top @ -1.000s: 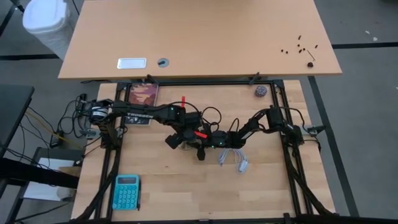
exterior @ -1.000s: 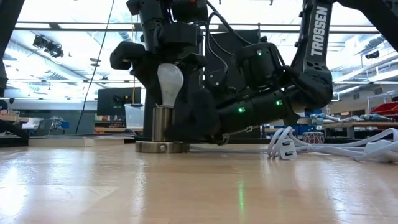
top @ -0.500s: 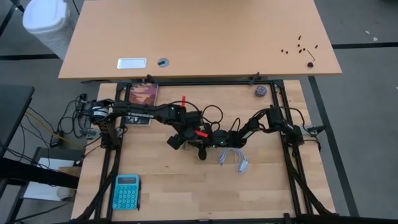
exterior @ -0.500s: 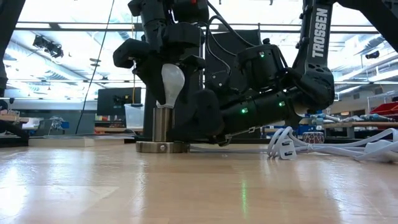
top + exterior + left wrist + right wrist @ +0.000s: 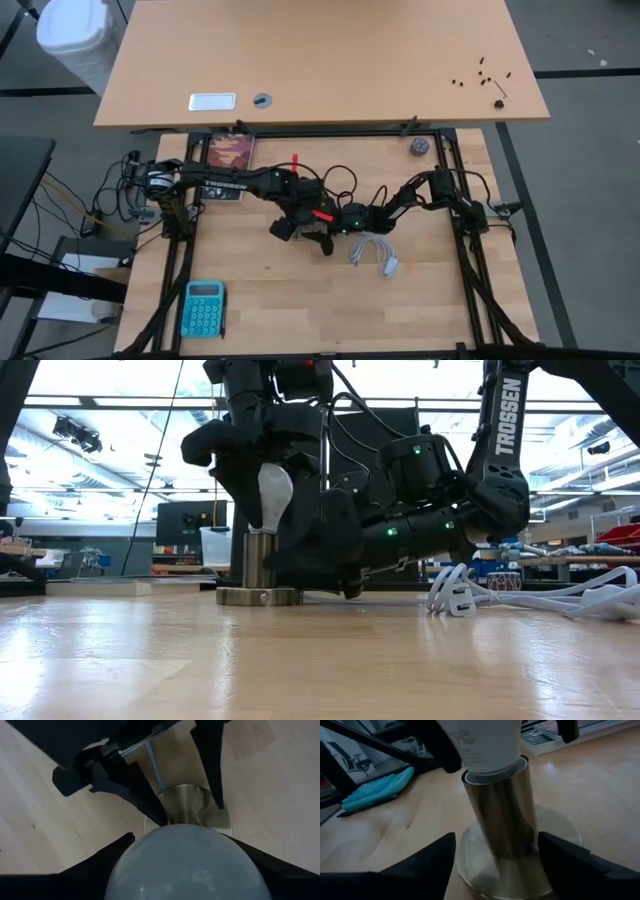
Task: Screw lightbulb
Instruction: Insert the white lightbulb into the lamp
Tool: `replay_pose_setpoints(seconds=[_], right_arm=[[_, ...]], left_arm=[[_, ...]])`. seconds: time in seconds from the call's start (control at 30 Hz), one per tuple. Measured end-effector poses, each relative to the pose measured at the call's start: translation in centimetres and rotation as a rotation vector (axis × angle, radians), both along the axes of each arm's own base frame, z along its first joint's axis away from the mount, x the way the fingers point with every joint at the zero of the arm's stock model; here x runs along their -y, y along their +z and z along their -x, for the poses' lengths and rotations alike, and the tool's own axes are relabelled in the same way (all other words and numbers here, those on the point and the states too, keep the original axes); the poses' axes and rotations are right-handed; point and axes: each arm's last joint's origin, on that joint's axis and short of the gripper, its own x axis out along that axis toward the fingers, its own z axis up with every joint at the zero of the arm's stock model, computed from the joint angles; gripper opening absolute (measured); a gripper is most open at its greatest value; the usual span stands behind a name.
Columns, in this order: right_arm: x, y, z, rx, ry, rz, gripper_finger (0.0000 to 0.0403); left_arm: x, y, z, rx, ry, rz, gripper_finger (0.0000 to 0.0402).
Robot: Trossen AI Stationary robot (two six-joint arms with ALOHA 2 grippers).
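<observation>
I have the lightbulb (image 5: 274, 490) seated in the socket (image 5: 507, 815), left gripper (image 5: 262, 450) jaws closed round its dome from above. Right gripper (image 5: 495, 852) jaws straddle the socket, apart, not clamping. I'd steady the socket, then twist level.

both dark six-joint arms reach in to the middle of the bench. the left hand (image 5: 262, 460) points down from above, its two black fingers (image 5: 102, 862) set against either side of the small white frosted lightbulb (image 5: 272, 488). the right hand (image 5: 497, 857) lies low and level, fingers spread apart.
</observation>
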Motion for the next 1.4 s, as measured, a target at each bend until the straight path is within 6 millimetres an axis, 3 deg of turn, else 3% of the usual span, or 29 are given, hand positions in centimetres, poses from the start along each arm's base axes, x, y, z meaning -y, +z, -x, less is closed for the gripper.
replay_pose_setpoints(seconds=[0.13, 0.33, 0.83, 1.1, 1.4], right_arm=[[0.0, 0.0, 0.0, 0.000, 0.000, 0.001, 0.0302], [0.0, 0.0, 0.0, 0.000, 0.000, -0.001, 0.0281], [0.0, 0.0, 0.0, 0.000, 0.019, -0.007, 0.0262], [0.0, 0.0, 0.0, 0.000, 0.020, -0.008, 0.0259], [0.0, 0.0, 0.0, 0.000, 0.020, -0.009, 0.0259]], left_arm=[[0.0, 0.5, -0.1, 0.001, 0.060, 0.030, 0.0310], [0.0, 1.1, -0.1, -0.016, 0.100, 0.047, 0.0339], [-0.1, 3.1, -0.4, -0.003, 0.197, 0.067, 0.0343], [0.2, 3.3, -0.2, -0.022, 0.229, 0.099, 0.0350], [0.1, 5.8, -0.7, 0.068, 0.241, 0.099, 0.0365]])
